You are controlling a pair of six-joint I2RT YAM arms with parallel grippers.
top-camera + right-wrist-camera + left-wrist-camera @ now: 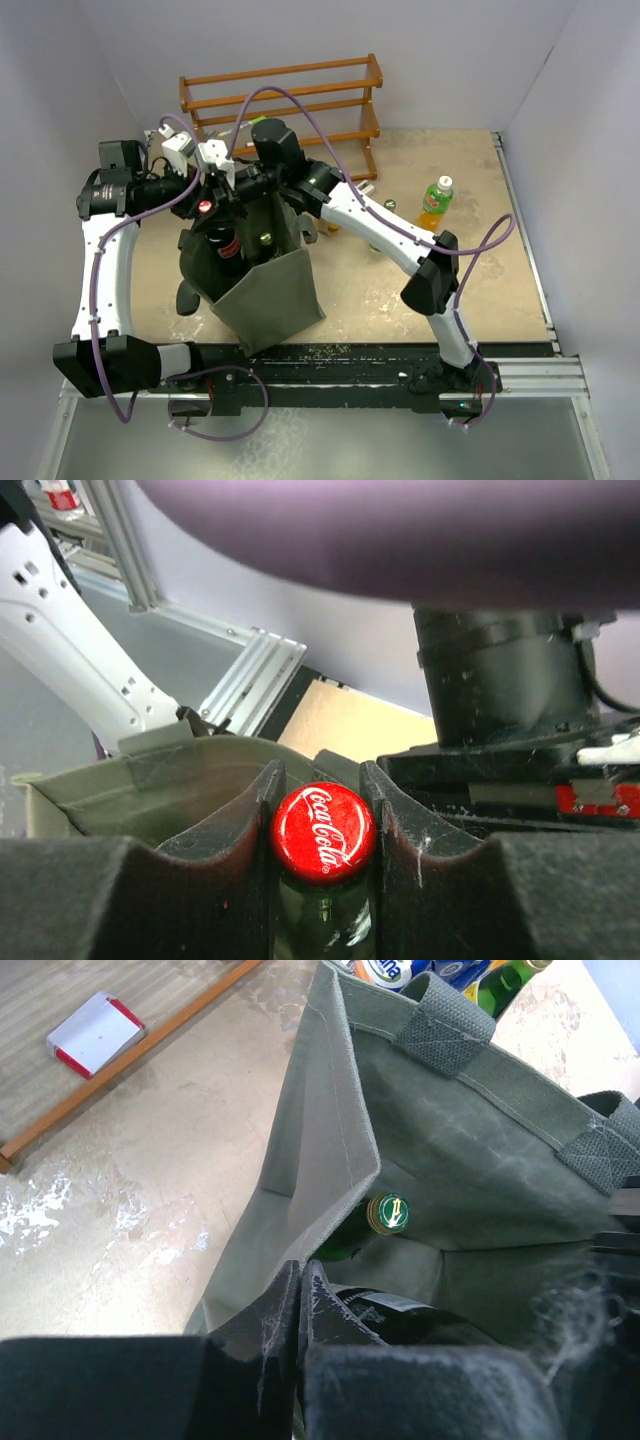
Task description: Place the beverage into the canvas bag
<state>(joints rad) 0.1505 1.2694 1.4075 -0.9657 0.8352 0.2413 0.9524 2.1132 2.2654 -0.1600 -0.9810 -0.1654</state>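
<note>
Nearest me, the canvas bag (262, 290) stands open close to the counter's (400, 290) near edge, a little left of the middle. My left end effector (300, 1295) is pinched shut on the bag's rim, and I judge it is holding the mouth open. Just beyond, my right end effector (322, 815) is clamped on the neck of a cola bottle (323, 900) right under its red cap (323, 832). The bottle hangs upright with its body inside the bag's mouth. A green bottle (388, 1212) already sits at the bottom, so I would lower straight down into the free space beside it, slowly and without tilting. I would release only once the base is resting on the bag's floor, leaving the left grip on until then so the cloth cannot fold inward. Farther right, an orange drink bottle (435, 203) waits on the counter, and a wooden rack (280, 100) lines the far edge.
</note>
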